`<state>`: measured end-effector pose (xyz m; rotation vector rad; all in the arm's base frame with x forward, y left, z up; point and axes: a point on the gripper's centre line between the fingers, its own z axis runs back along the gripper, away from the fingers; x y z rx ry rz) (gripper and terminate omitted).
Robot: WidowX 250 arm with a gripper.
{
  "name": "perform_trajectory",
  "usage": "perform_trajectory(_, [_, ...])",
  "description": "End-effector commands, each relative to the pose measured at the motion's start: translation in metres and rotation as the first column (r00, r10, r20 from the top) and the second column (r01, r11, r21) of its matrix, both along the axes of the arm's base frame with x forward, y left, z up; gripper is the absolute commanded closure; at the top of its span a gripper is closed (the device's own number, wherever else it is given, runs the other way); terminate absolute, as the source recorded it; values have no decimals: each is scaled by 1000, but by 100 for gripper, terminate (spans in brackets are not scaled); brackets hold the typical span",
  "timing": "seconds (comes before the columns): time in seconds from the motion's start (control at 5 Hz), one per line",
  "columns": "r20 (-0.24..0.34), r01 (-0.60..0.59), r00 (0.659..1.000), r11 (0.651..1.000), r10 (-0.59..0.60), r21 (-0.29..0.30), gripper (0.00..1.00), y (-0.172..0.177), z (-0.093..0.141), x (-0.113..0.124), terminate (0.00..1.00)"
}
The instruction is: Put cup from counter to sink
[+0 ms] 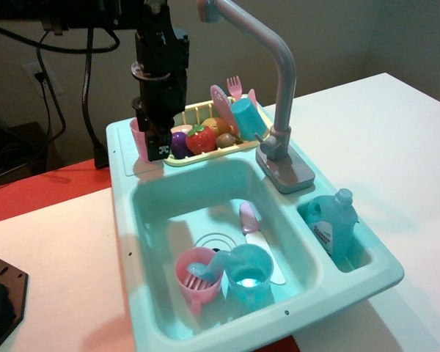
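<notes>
White tabletop [396,139] carries teal sink [169,213] | cup [138,138] on counter [121,158], back-left | gripper [158,143] at cup, jaw state unclear | risk: off-centre grip tips cup toward dish rack [205,117].

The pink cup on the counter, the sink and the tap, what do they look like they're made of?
The cup: likely thin translucent plastic, since light glows through its pink wall. The sink: moulded light-teal plastic, smooth with a soft sheen and rounded edges. The tap: probably grey plastic, matte with no metallic shine.
</notes>
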<state>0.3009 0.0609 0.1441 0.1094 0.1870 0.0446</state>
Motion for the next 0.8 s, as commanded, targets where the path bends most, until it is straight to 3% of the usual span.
perform_trajectory(0.0, [72, -21, 997, 1000, 20, 8, 100, 2, 16, -4, 0])
perform_trajectory(0.2, [105, -50, 993, 999, 50, -2, 100, 3, 19, -6, 0])
perform_trajectory(0.6, [103, -44, 994, 999, 43, 13, 100, 6, 28, -2, 0])
